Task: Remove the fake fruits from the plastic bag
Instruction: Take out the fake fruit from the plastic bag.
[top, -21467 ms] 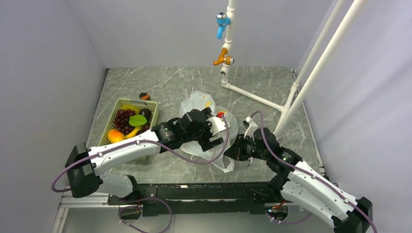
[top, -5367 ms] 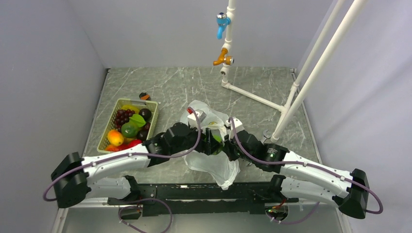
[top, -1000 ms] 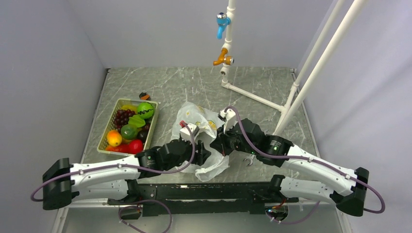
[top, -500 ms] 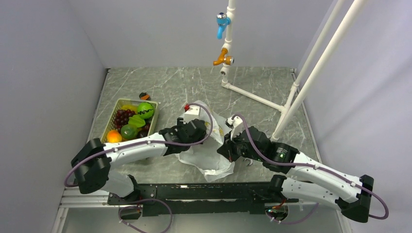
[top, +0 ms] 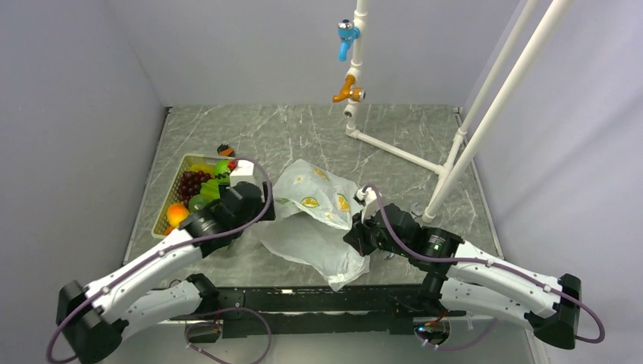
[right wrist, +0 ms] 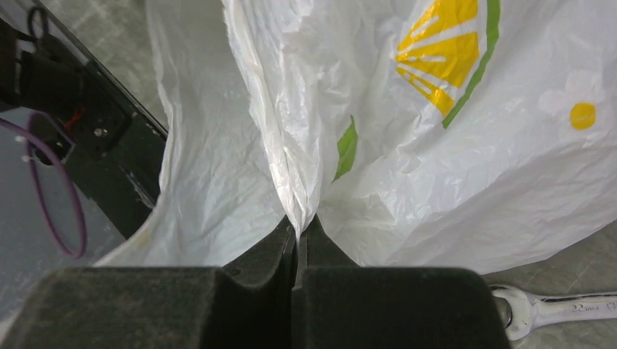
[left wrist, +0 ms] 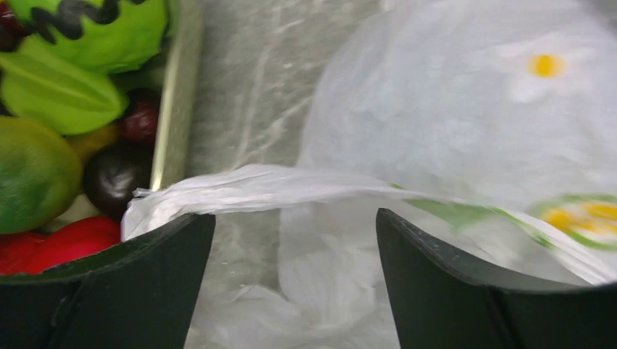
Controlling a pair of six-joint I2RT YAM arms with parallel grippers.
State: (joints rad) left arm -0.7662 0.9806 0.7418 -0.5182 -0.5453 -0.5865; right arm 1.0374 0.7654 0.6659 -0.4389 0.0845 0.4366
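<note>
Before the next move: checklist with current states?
1. Right gripper shut on a fold of the plastic bag: ok.
2. Left gripper open, holding no fruit: ok.
3. Left gripper free of the bag: not ok, a bag strip stretches across its open fingers.
4. Bag emptied: cannot tell. It looks flat from above and no fruit shape shows.
5. Fake fruits inside the tray: ok.
6. Wrench outside the right grip, beside the bag: ok.

Your top camera looks down from the near side over the whole bench [top: 303,129]. Both wrist cameras sit low (very close) – all three share the plastic bag [top: 311,201].
</note>
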